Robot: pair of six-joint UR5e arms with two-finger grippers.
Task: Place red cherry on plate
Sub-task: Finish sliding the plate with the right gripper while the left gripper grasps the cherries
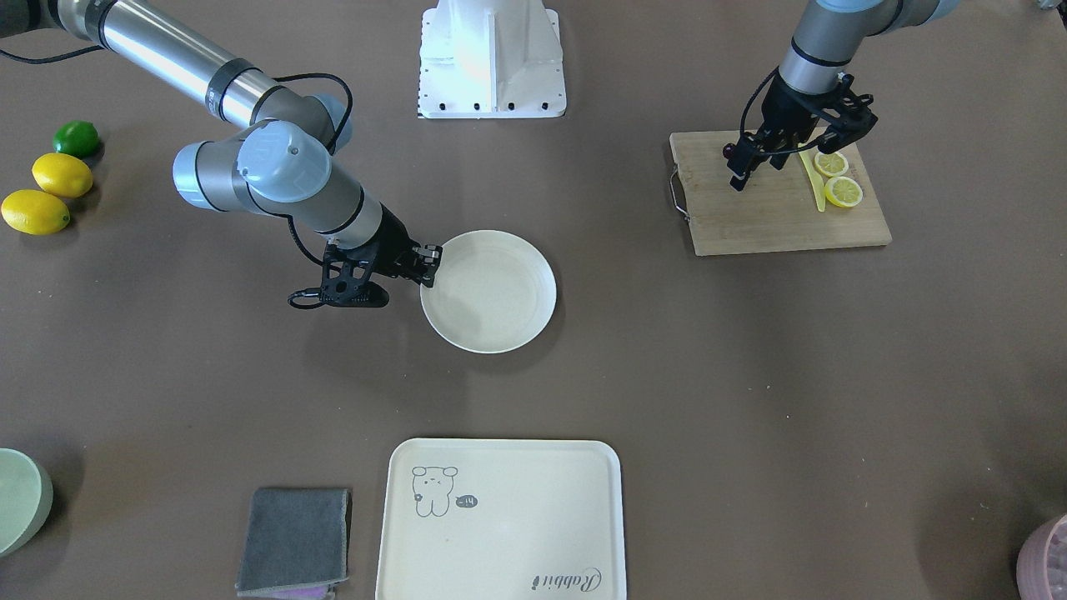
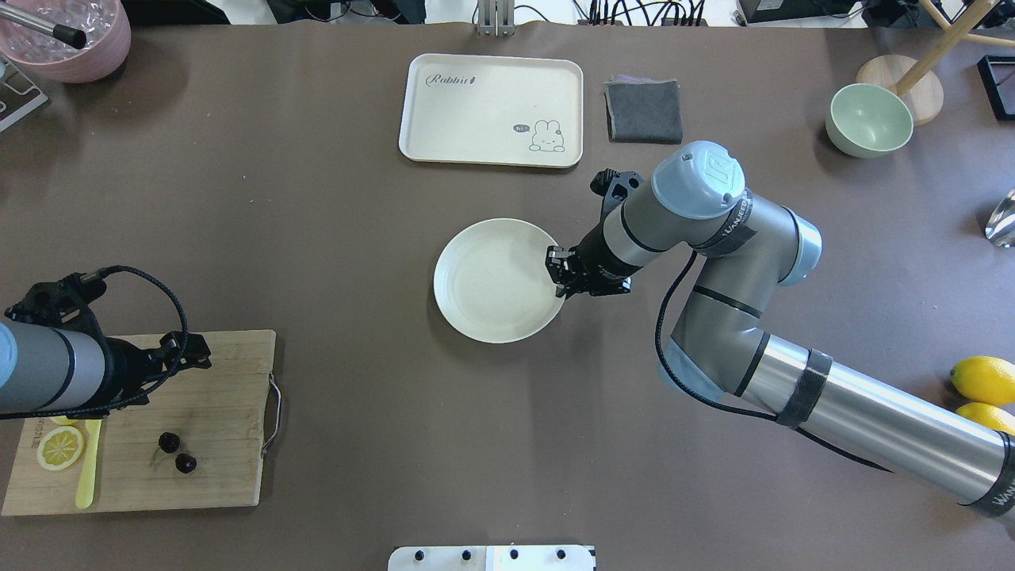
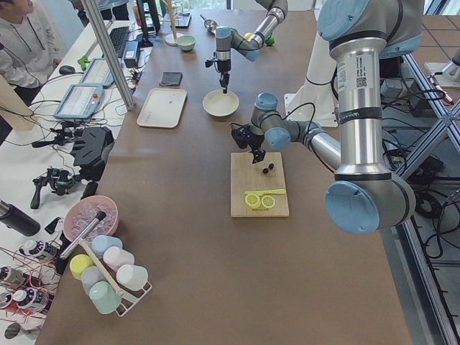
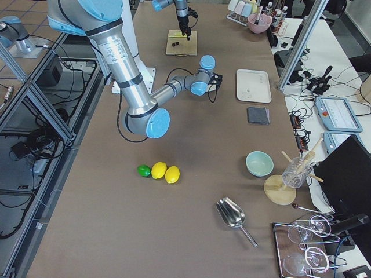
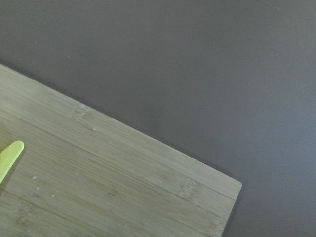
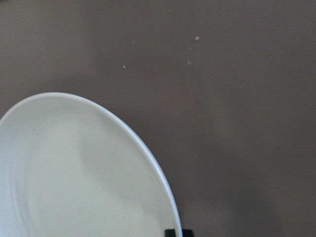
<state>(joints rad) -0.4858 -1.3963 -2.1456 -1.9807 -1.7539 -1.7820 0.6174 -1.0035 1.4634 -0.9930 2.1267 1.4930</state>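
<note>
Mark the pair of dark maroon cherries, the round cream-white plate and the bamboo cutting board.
pair of dark maroon cherries point(image 2: 169, 442), overhead view, on the upper cherry.
round cream-white plate point(image 2: 492, 281), overhead view, on its bare centre.
bamboo cutting board point(image 2: 222, 388), overhead view, on bare wood.

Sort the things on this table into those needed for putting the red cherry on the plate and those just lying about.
Needed:
red cherry, lying on the cutting board
plate, empty, mid-table

Lying about:
lemon slice
yellow utensil
cream tray
grey cloth
green bowl
whole lemons
lime
</note>
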